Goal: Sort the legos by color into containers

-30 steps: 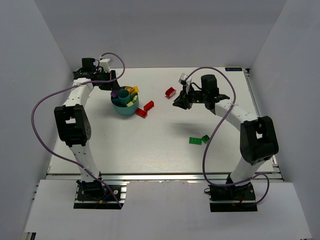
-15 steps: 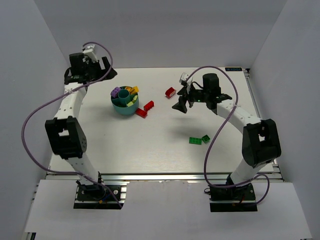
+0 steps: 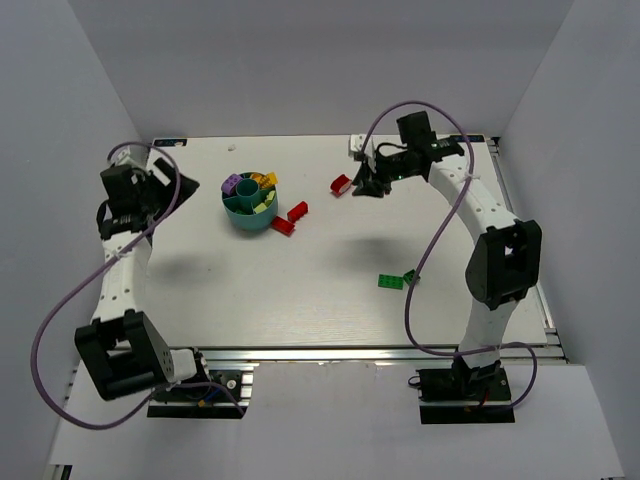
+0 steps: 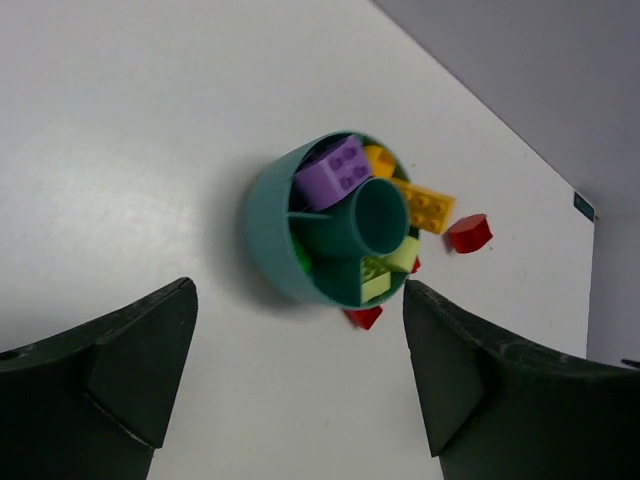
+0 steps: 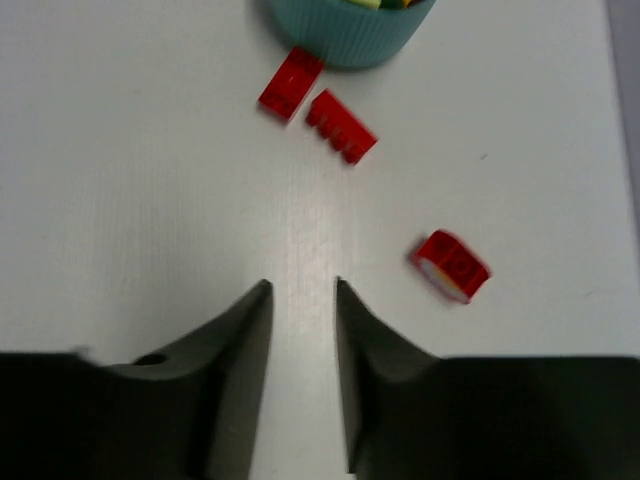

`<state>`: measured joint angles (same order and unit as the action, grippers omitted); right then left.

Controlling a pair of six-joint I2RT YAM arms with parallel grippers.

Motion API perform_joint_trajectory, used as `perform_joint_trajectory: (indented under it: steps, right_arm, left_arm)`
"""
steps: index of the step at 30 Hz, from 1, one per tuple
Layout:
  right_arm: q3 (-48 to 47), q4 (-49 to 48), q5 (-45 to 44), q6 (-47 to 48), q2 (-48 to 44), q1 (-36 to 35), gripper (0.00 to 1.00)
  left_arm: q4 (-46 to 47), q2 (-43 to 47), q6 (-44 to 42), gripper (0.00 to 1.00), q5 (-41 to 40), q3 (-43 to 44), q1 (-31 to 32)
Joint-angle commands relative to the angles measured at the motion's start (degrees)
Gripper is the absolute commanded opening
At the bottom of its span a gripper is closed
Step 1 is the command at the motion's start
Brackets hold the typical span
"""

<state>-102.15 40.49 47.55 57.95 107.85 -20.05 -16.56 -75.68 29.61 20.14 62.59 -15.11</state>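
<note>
The teal cup (image 3: 245,218) stands at the back left of the table and holds purple, orange, yellow and green legos. In the left wrist view the cup (image 4: 265,235) shows a purple brick (image 4: 338,170) and an orange brick (image 4: 422,206). Two red legos (image 3: 297,210) (image 3: 282,226) lie against its right side. A third red lego (image 3: 341,184) lies further right. Two green legos (image 3: 391,281) (image 3: 410,277) lie mid-right. My left gripper (image 3: 170,185) (image 4: 299,288) is wide open and empty, left of the cup. My right gripper (image 3: 363,188) (image 5: 302,285) is empty with a narrow gap, just right of the third red lego (image 5: 450,265).
White walls close in the table on the left, back and right. Purple cables loop over both arms. The right arm reaches past the right of the green legos. In the right wrist view the two red legos (image 5: 291,83) (image 5: 341,126) lie just in front of the cup (image 5: 350,35).
My left arm has swung away from the cup, leftward and toward the near side. My right gripper has moved toward the back of the table, closer to the lone red lego.
</note>
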Motion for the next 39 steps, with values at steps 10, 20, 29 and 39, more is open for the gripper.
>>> perform_joint_trajectory:
  steps: [10, 20, 29, 39]
  right_arm:
    - [24.00, 19.97, -14.23, 26.59, -14.60, -0.60, 0.67]
    - [39.55, 2.43, -22.83, 3.67, -20.93, -7.36, 0.62]
    - [39.57, -3.66, -29.35, -6.53, -17.51, -8.33, 0.71]
    - [37.90, 0.64, -32.34, -10.57, -14.78, -9.65, 0.74]
  left_arm:
    - [-1.20, 7.92, 6.34, 0.33, 0.43, -7.92, -1.59]
    - [-4.97, 10.73, 10.48, 0.95, -5.81, -11.00, -1.50]
    - [-7.70, 12.49, 9.77, 0.95, -6.96, -10.82, -1.59]
    - [-7.44, 12.31, 9.77, 0.95, -6.78, -11.43, -1.58]
